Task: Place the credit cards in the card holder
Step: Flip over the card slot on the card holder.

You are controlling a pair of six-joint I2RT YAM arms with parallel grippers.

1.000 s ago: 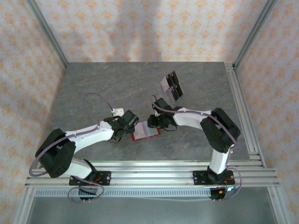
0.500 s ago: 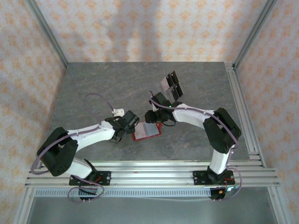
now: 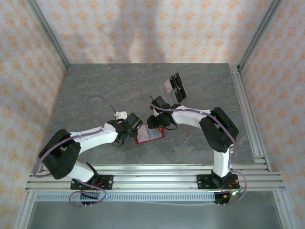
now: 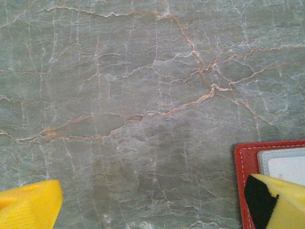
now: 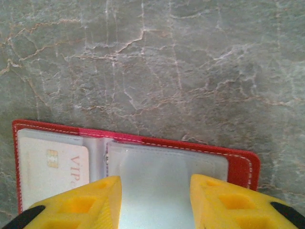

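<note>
- Desk (image 3: 95,95): grey veined stone, smooth. Thin cards lying flat on it will likely be hard to get a finger under.
- Holder (image 3: 149,135): lies open near the front middle of the desk, with a red stitched rim and clear sleeves inside. It is probably light, floppy and apt to slide, so pin a corner rather than lift it.
- Left claw (image 4: 152,210): spread wide, one finger over the holder's red corner, pinching nothing.
- Right claw (image 5: 155,205): fingers parted above the right sleeve (image 5: 167,176), which looks empty. Nothing is between them.
- Cards (image 3: 169,86): a small cluster farther back, well apart from the holder. Likely stiff, slick and light, so take one by an edge.
- Print: the card (image 5: 52,167) in the left sleeve shows a gold chip and "VIP". No other writing on it is legible.
</note>
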